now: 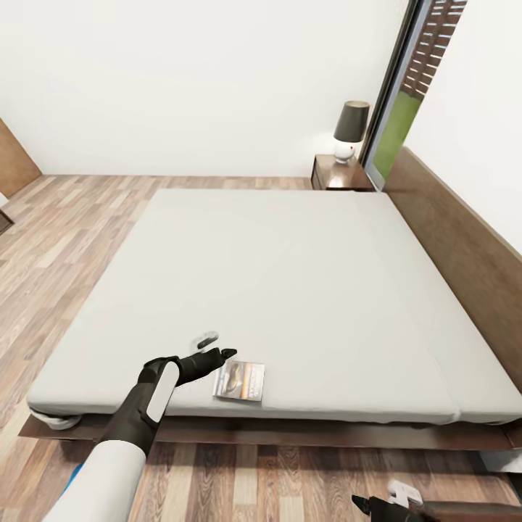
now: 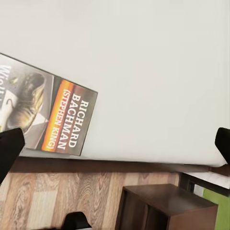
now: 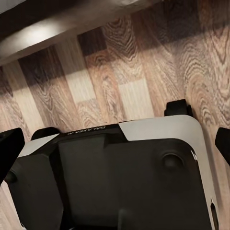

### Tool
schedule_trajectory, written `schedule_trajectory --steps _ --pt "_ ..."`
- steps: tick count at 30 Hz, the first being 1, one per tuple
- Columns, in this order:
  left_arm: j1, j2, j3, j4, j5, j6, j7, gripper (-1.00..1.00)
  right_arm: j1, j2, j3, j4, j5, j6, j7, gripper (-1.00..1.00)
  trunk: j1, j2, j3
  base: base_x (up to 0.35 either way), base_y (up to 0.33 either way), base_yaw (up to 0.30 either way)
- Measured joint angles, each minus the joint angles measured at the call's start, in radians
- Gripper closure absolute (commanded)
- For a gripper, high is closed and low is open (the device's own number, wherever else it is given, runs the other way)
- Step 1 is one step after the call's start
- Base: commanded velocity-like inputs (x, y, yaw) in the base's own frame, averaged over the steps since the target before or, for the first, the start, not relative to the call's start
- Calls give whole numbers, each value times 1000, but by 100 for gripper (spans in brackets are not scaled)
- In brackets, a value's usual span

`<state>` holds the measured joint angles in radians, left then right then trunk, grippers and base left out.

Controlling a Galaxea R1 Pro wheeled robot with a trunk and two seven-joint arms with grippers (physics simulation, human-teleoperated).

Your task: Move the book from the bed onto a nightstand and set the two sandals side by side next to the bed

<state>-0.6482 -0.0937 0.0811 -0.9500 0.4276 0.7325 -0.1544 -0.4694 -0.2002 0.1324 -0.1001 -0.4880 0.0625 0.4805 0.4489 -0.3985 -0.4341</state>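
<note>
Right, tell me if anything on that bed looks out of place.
Only the thin dark paperback with the orange band: it lies flat near the side edge of the pale grey mattress, turned askew to that edge. The left gripper hovers beside it, jaws open, not touching.

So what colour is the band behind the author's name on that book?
Orange, fading to yellow, on the book; clearest in the left wrist view.
</note>
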Motion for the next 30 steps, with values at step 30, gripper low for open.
schedule_trajectory --steps 30 --pt "0 -17 -51 1 -2 2 -38 -100 0 0 0 0 0 0 -1 -100 1 0 0 113 0 0"
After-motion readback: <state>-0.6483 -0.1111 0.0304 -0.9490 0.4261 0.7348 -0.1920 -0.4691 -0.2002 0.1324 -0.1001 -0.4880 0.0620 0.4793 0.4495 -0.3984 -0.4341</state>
